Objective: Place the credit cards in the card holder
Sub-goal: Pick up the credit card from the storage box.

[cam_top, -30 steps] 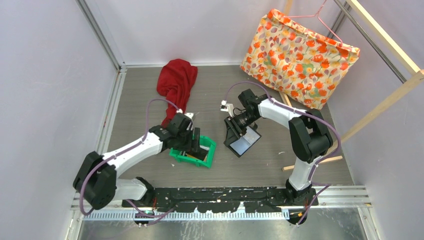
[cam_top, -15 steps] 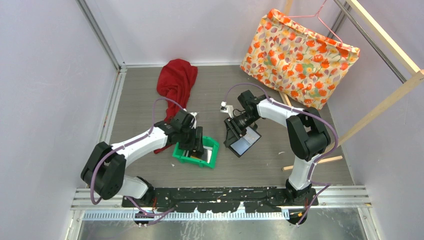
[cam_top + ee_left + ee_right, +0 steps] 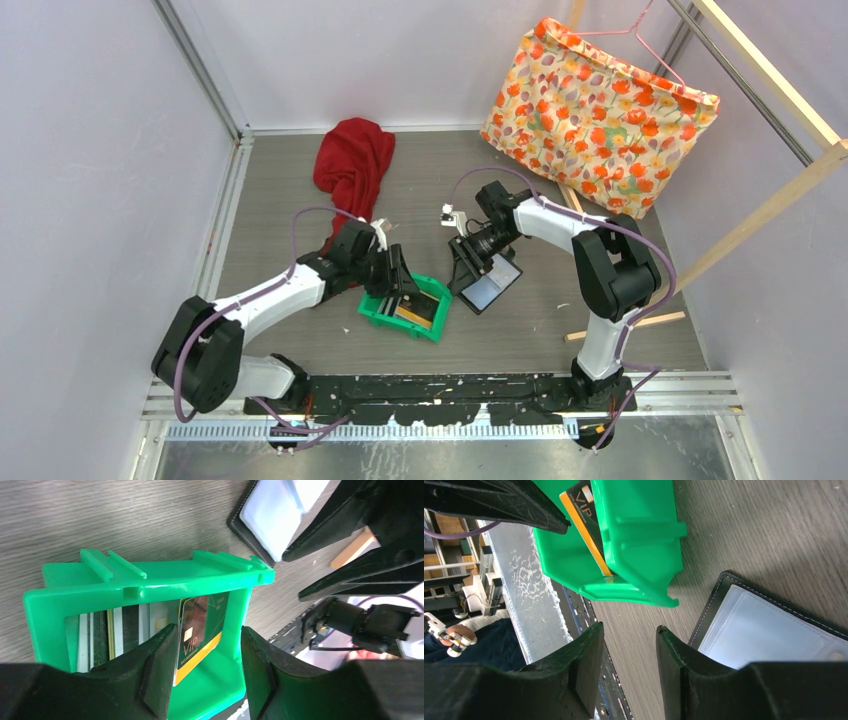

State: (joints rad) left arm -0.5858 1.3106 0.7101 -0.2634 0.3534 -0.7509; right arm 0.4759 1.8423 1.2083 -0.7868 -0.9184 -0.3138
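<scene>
Top external view is showing the red cloth [image 3: 352,165] lying crumpled and soft at 11 o'clock of the work area, out of play. Next, the left gripper [image 3: 396,284] is dipping into the green bin [image 3: 441,310], a rigid moulded plastic box with ribbed walls. The left wrist view is showing its jaws standing apart astride the credit cards [image 3: 200,632], pinching nothing yet. A glossy dark-and-yellow card marked VIP is tilting between the fingers, and thinner pale cards are standing on edge at its 9 o'clock. Standing the cards upright in the bin is, I judge, making an edge pinch easier than peeling one off the flat wood-grain table [image 3: 430,180]. At 2 o'clock of the bin, the right gripper [image 3: 466,264] is hovering with jaws parted and nothing between them, at the 9 o'clock edge of the card holder [image 3: 490,288], probably waiting to steady it; whether it is touching, I cannot tell. The holder is lying open and flat, black stitched cover down, pale glossy pockets facing up and showing no card. At 1 o'clock, the floral bag [image 3: 600,110] is hanging from the rack.
</scene>
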